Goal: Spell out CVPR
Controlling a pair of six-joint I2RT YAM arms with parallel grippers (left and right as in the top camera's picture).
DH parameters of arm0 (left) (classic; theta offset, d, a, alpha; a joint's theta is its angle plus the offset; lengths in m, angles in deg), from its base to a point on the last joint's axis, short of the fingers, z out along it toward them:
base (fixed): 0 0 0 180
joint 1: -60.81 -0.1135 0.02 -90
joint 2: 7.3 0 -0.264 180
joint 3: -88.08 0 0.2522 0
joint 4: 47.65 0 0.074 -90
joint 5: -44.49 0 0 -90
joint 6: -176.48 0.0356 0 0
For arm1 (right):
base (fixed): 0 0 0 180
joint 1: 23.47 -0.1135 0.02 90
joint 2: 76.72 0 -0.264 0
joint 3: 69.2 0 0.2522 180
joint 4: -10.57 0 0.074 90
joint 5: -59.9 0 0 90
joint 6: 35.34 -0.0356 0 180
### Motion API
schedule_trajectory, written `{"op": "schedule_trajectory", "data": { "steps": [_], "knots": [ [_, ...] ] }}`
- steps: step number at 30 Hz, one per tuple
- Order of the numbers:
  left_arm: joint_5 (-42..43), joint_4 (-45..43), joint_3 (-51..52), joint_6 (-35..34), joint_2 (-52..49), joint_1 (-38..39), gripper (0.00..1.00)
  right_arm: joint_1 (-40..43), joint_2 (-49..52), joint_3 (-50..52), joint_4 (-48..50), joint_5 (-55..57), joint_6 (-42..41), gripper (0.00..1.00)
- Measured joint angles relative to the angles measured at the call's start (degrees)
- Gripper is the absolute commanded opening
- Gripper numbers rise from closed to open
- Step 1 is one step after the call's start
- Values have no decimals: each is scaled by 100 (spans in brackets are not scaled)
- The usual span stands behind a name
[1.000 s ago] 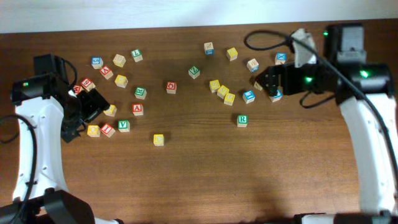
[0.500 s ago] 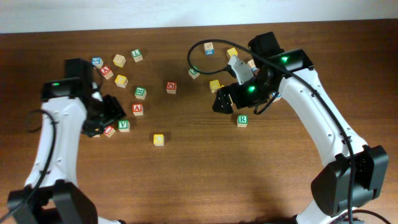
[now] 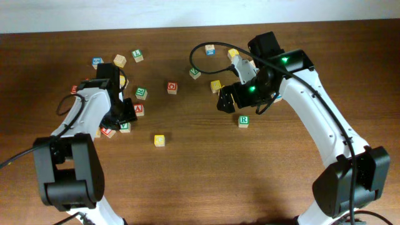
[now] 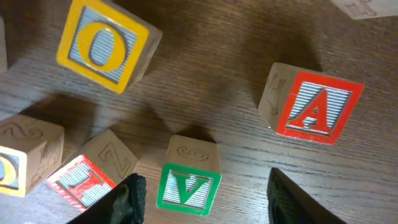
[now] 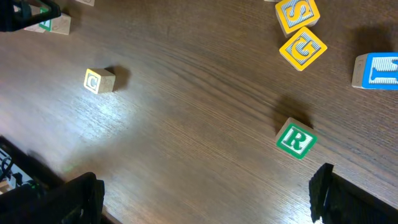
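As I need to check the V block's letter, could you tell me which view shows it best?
Left wrist: the V block sits close in the foreground, its green letter sharp and unobstructed. Overhead shows it only as a tiny green square. In the right wrist view I cannot identify it.

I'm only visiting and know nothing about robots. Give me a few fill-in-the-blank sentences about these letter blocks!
The green block between the fingers of the open left end effector shows the letter ____. The A block has a ____ face. In the right wrist view, the R block is coloured ____. The yellow block far to its left shows the letter ____.
Missing words: V, red, green, C.
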Motion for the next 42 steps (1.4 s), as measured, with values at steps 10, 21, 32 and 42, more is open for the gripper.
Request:
{"op": "schedule_trajectory", "data": {
  "steps": [10, 21, 32, 42],
  "knots": [
    [76, -52, 2, 127, -455, 0, 20, 0, 0, 0, 4, 2, -2, 100],
    [861, 1475, -1078, 164, -321, 0, 7, 385, -225, -17, -90, 177, -90, 99],
    [1545, 1773, -866, -728, 562, 1987, 9, 1537, -339, -66, -415, 299, -133, 99],
    [20, -59, 782, -1600, 542, 2599, 14, 1537, -339, -70, -573, 302, -142, 98]
  ]
}}
